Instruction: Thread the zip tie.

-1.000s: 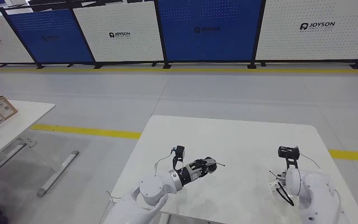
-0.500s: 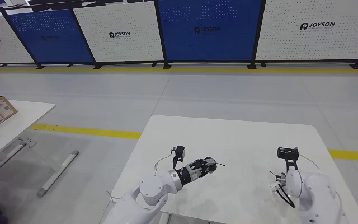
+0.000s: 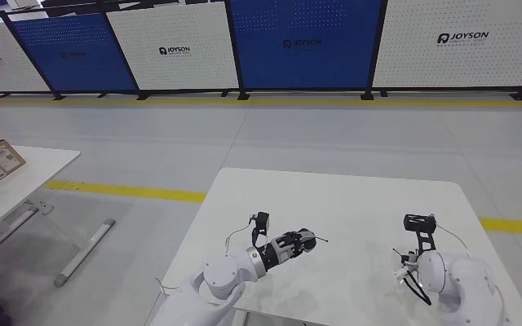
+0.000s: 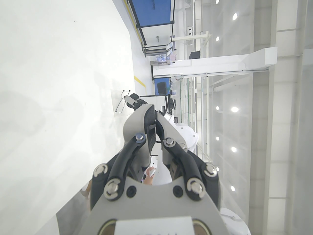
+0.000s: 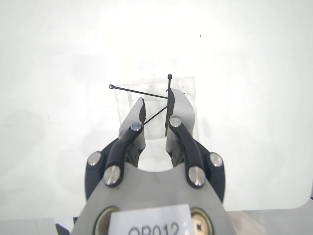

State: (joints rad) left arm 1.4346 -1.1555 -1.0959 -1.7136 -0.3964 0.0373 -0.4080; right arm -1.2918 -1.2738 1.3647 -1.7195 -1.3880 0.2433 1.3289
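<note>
Well left of the clear block [image 5: 126, 101], the left tool [image 3: 306, 240] is clamped shut on a thin tie [image 3: 321, 240]. Directly over the block on the worktop [image 3: 326, 196], the right tool [image 5: 156, 96] stands spread, two more ties [image 5: 137, 91] crossing its gap, ungripped. Threading looks not yet begun.

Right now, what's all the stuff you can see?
Table: one, white, under both arms.
Stand: one, clear, on the table by the right gripper.
Stand ties: two, black, at the stand, between that gripper's fingers.
Held tie: one, black, pokes out of the left gripper.
Panels: several, blue and white, behind.
Side table: one, white, far left.
Left gripper: one, grey and black, shut on held tie.
Right gripper: one, grey and black, open.
</note>
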